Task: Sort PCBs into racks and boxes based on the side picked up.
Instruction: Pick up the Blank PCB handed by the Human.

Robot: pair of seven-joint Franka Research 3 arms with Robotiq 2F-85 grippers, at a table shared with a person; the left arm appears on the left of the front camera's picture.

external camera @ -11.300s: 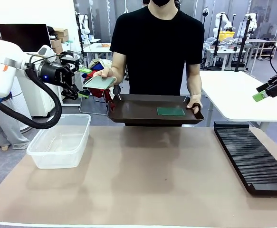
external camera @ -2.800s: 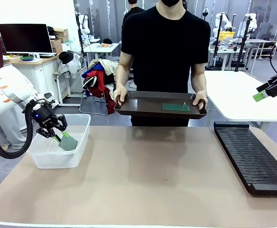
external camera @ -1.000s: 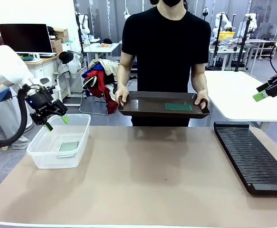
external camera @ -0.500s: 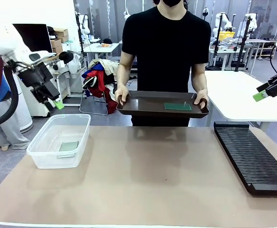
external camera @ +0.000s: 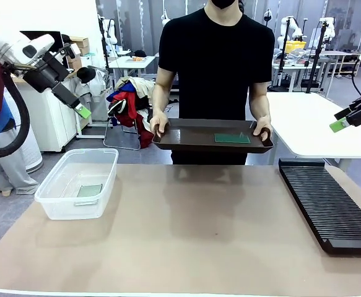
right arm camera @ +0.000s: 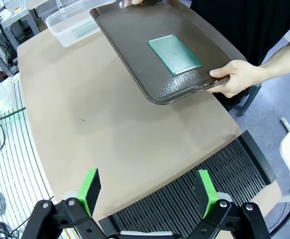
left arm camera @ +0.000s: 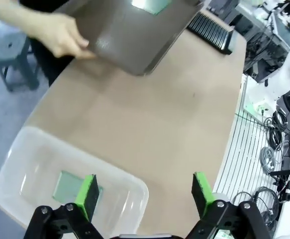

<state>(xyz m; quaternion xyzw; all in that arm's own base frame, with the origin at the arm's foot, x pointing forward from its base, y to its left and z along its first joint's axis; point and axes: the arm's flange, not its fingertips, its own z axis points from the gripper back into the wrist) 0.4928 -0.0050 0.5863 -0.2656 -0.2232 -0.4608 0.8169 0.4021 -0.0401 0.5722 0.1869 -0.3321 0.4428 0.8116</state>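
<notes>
One PCB [external camera: 90,190] lies flat, pale side up, on the floor of the clear box [external camera: 55,207]; my left wrist view looks down on this PCB [left arm camera: 69,185] inside the box [left arm camera: 135,185]. My left gripper [external camera: 78,102] hangs open and empty high above the box's far left; in its own view the left gripper [left arm camera: 145,191] holds nothing. The other PCB [external camera: 232,138], darker green, rests on a brown tray [external camera: 186,136] held in the person's two hands; it is also in the right wrist view [right arm camera: 174,54]. My right gripper [external camera: 342,119] is open at the far right, above the black rack [external camera: 329,207].
The person stands at the far edge of the table, holding the tray [right arm camera: 130,35] level above it. The rack [right arm camera: 199,199] runs along the right side. A white side table [external camera: 310,124] stands behind the rack. The brown mat [external camera: 199,235] covers the table top.
My left arm has lifted up and back out of the box, empty, leaving the PCB on the box floor. The right arm and the tray have stayed put.
</notes>
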